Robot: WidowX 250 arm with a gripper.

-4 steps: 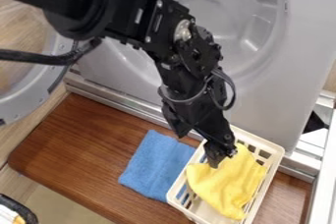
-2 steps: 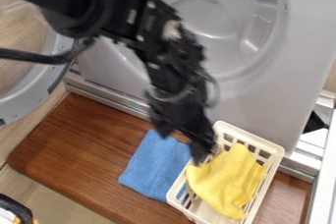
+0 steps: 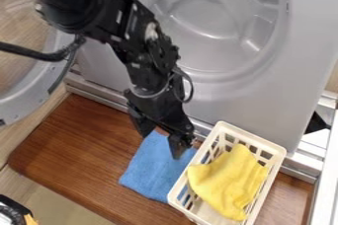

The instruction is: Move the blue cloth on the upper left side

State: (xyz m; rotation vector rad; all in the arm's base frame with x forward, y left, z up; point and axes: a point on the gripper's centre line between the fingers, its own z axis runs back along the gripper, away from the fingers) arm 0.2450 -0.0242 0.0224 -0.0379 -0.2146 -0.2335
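Over the blue cloth [image 3: 149, 170], upper edge partly hidden, the gripper [image 3: 161, 146], fingers wide apart.

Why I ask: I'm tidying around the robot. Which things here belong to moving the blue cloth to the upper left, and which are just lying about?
Part of the job:
- blue cloth
- gripper, above the cloth
- brown wooden board under the cloth

Just lying about:
- cream basket
- yellow cloth inside it

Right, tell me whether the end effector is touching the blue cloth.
Cannot tell: in the camera view, the end effector overlaps the upper end of the blue cloth, but the downward slant hides whether a gap exists.
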